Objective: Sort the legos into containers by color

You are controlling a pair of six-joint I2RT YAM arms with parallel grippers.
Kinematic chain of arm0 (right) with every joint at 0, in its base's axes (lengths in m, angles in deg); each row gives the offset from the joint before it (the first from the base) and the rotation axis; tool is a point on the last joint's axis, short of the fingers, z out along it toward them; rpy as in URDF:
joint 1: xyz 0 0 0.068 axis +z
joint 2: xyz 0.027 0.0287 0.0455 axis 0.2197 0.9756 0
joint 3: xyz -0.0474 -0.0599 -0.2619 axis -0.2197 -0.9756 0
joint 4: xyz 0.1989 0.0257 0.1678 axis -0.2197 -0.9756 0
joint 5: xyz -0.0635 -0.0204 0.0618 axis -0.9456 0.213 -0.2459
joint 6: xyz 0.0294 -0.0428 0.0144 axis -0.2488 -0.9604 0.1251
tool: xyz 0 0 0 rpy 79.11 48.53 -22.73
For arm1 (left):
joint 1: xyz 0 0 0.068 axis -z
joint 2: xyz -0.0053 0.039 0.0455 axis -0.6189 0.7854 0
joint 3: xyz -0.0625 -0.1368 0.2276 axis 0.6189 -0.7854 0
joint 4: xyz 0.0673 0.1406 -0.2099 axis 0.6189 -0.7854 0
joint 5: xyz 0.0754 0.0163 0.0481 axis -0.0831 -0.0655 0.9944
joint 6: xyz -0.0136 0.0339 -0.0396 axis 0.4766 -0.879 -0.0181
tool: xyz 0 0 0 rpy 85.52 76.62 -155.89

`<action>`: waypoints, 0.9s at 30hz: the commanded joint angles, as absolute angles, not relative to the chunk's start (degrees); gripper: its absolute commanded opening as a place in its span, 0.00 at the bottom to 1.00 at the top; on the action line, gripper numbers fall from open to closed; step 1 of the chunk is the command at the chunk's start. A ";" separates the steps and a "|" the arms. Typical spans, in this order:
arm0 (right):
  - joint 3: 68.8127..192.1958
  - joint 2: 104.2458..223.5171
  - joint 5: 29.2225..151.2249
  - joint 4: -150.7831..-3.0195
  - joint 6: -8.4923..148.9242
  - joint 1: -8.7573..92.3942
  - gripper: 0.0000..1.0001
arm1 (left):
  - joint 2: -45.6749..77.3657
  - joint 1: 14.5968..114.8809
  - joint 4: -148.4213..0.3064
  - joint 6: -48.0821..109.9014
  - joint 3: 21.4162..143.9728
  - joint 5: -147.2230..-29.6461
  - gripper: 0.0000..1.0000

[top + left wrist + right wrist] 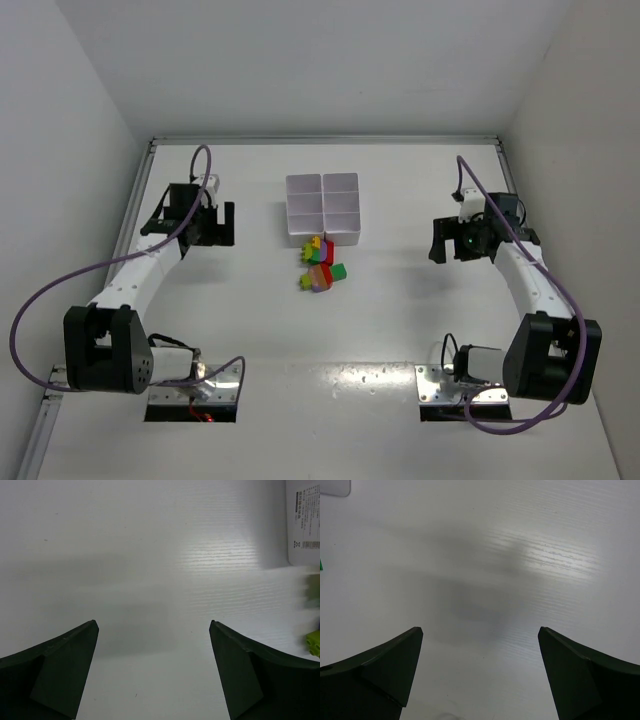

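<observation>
Here the overhead view shows the white tray (322, 193) of square compartments standing mid-table toward the far side. The legos (320, 266) lie in a tight cluster on the table (400, 310) just beside the tray's near edge and outside it; red, yellow, green and purple pieces can be made out. The left gripper (226, 223) hangs well to the left of the tray, and the right gripper (438, 240) well to the right of the cluster. In the left wrist view the left gripper (154, 625) has its jaws spread wide over bare table with nothing between them; a tray corner (303, 525) and a lime-green brick (314, 643) sit at the right margin. In the right wrist view the right gripper (480, 630) is likewise agape and holds nothing.
</observation>
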State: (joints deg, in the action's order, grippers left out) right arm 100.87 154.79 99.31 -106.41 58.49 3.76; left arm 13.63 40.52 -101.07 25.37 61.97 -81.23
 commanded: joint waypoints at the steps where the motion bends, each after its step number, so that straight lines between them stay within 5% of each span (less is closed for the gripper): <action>1: 102.95 154.26 99.81 -105.31 59.09 3.46 0.99 | 13.48 40.17 -99.72 25.13 61.77 -80.88 1.00; 6: 102.95 154.26 101.12 -105.92 58.30 3.46 0.99 | 8.57 42.27 -101.56 11.79 61.24 -100.16 0.94; 13: 102.95 154.78 108.32 -109.43 52.25 4.08 0.99 | 6.00 57.47 -104.55 3.42 57.82 -107.32 0.92; 27: 107.51 157.95 108.95 -109.44 51.54 4.08 0.99 | 18.12 79.10 -88.83 9.22 54.65 -94.95 0.91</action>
State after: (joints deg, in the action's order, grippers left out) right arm 104.30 157.32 107.31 -109.89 52.53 3.83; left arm 15.73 76.33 -95.38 8.06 54.91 -98.65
